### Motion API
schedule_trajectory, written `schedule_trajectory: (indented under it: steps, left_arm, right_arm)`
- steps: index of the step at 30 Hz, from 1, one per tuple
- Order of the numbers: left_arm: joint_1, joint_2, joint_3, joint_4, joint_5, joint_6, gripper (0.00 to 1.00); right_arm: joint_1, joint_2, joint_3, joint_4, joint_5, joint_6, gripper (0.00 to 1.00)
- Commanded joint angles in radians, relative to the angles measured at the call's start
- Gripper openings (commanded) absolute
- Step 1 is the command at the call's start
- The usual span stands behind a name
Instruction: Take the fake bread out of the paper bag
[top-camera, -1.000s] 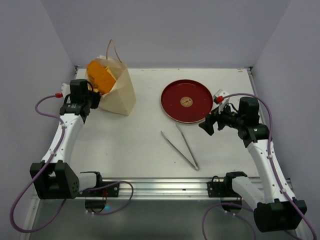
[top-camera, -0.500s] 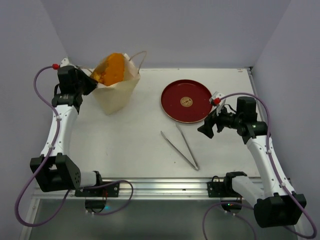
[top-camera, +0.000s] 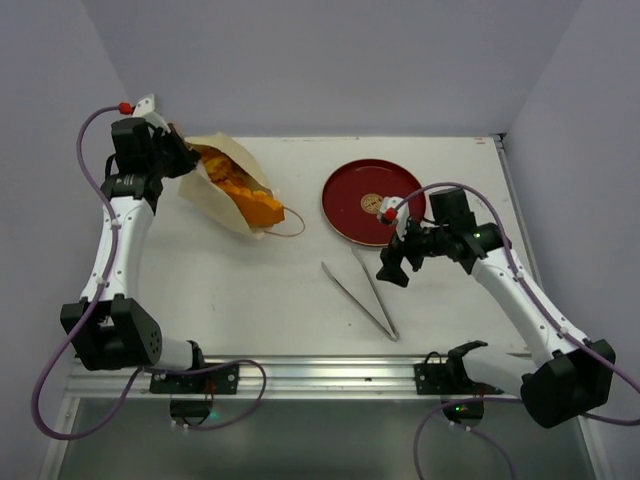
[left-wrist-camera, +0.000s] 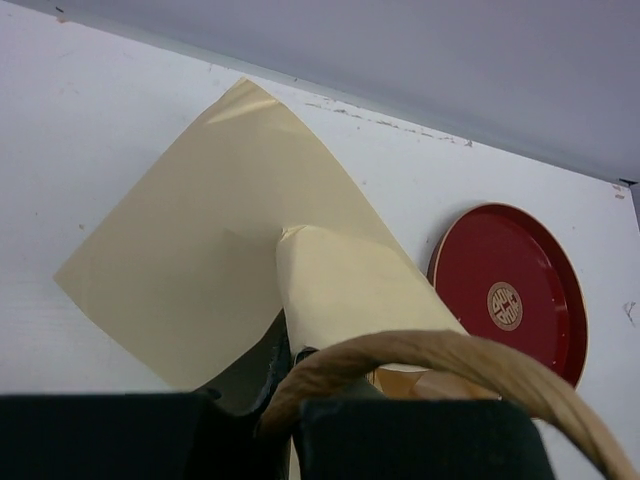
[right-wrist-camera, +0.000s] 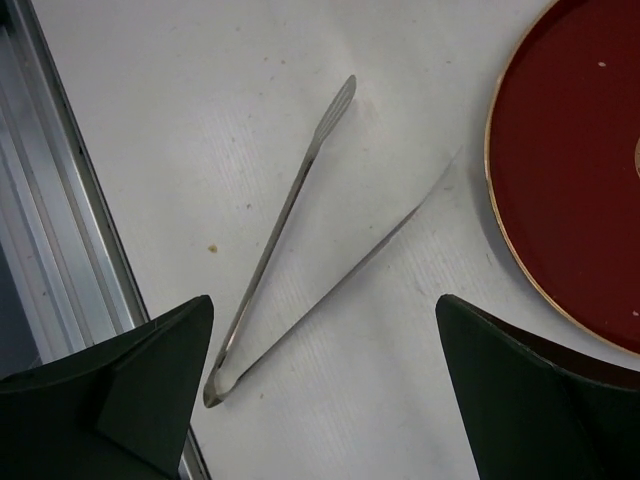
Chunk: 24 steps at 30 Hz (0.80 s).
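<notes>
We see the left tool (top-camera: 178, 160) up at the far left corner of the desk (top-camera: 250, 290), pinched together on the paper of the paper bag (top-camera: 222, 190). The bag hangs tipped from that grip, slanting down toward the desk, its mouth turned to the right and near. Orange fake bread (top-camera: 248, 196) shows in the open mouth, inside the bag. One brown cord handle (top-camera: 287, 226) lies looped on the desk beside the mouth. Further right sits the red plate (top-camera: 350, 190). The right tool (top-camera: 393, 262) hovers with its fingers spread wide apart, holding nothing, above the metal tongs (top-camera: 362, 285), which lie on the desk just near of the plate.
</notes>
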Motion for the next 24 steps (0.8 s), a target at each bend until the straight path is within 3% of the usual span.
schedule_trajectory:
  steps: [1,6,10,17,24]
  left_arm:
    - [0.007,-0.006,0.073,0.065,0.085,-0.004,0.00]
    - [0.007,-0.015,0.026,0.091,0.156,-0.039,0.00]
    - [0.007,-0.043,-0.061,0.131,0.205,-0.088,0.00]
    - [0.007,-0.095,-0.170,0.172,0.228,-0.108,0.00]
    - [0.009,-0.114,-0.232,0.218,0.232,-0.123,0.00]
  right_arm:
    - [0.129,0.007,-0.019,0.046,0.138,0.007,0.99]
    - [0.272,0.088,-0.038,0.160,0.351,0.062,0.99]
    - [0.285,0.221,0.007,0.151,0.510,0.112,0.98]
    - [0.326,0.223,-0.027,0.106,0.610,0.171,0.99]
    - [0.377,0.273,0.004,-0.004,0.557,0.291,0.99]
